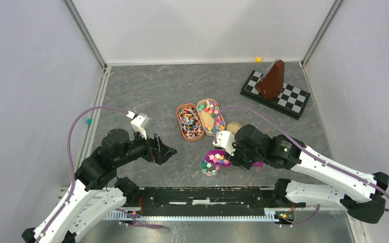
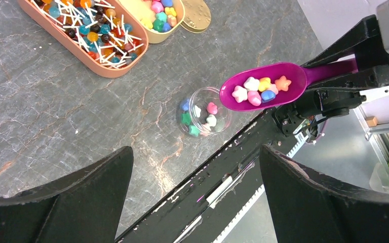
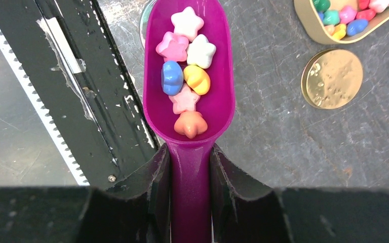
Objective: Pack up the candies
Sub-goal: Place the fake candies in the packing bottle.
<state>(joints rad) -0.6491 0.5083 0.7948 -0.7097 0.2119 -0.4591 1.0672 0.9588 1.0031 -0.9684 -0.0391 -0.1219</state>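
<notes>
My right gripper point(image 3: 190, 167) is shut on the handle of a magenta scoop point(image 3: 188, 76) that carries several star candies point(image 3: 187, 50) in pink, white, blue, yellow and orange. In the top view the scoop point(image 1: 218, 156) hangs just over a small clear jar point(image 1: 210, 166) that holds several candies. The left wrist view shows the scoop point(image 2: 263, 87) beside and above the jar point(image 2: 204, 117). A yellow oval tray point(image 1: 211, 116) holds many more candies. My left gripper point(image 1: 166, 150) is open and empty, left of the jar.
An orange-brown oval tray point(image 1: 189, 122) of lollipops lies beside the yellow tray. A gold round lid point(image 1: 234, 127) lies right of the trays. A brown metronome point(image 1: 272, 81) stands on a checkered board point(image 1: 294, 101) at the back right. A black rail point(image 1: 207, 195) runs along the near edge.
</notes>
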